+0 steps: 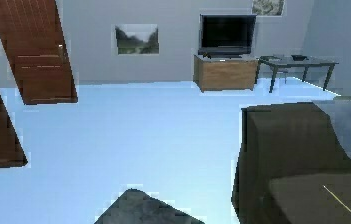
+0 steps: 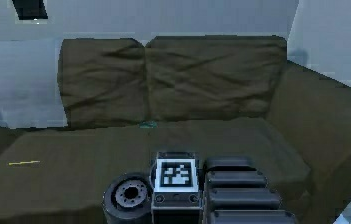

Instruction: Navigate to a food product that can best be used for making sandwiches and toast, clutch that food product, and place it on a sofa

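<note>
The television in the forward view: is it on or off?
Off, it seems: the television has a uniformly dark screen, with no picture on it.

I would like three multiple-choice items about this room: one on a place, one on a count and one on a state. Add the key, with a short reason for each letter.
1. Where does the television stand?
A) on the wooden cabinet
B) on the floor
C) on a chair

2. How many back cushions does the sofa have in the arm side view?
A) one
B) two
C) four

3. What is the state of the television screen?
A) it shows a bright picture
B) it is dark
C) a cloth covers it

Key:
1 A: the television sits on top of the wooden cabinet at the far wall.
2 B: two back cushions lie side by side, with one seam between them.
3 B: the screen is plain black.
</note>
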Tool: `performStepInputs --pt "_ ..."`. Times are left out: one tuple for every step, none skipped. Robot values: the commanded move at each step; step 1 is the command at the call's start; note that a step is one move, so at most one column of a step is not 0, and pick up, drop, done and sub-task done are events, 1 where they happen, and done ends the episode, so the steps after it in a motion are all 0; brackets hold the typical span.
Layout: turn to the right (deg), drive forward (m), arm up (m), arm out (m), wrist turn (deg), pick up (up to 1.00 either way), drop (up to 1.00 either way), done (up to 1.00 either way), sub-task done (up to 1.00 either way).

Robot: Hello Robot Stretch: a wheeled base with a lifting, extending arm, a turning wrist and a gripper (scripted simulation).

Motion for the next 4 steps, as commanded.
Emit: performStepInputs --pt "0.0 0.0 0.0 0.48 0.0 0.0 0.0 0.0 0.0" --pt "0.0 0.0 0.0 0.0 45.0 0.0 0.0 0.0 0.0" --pt "0.0 0.0 0.0 0.0 45.0 0.0 0.0 0.0 0.0" --pt "0.0 0.0 0.0 0.0 30.0 0.0 0.0 0.0 0.0"
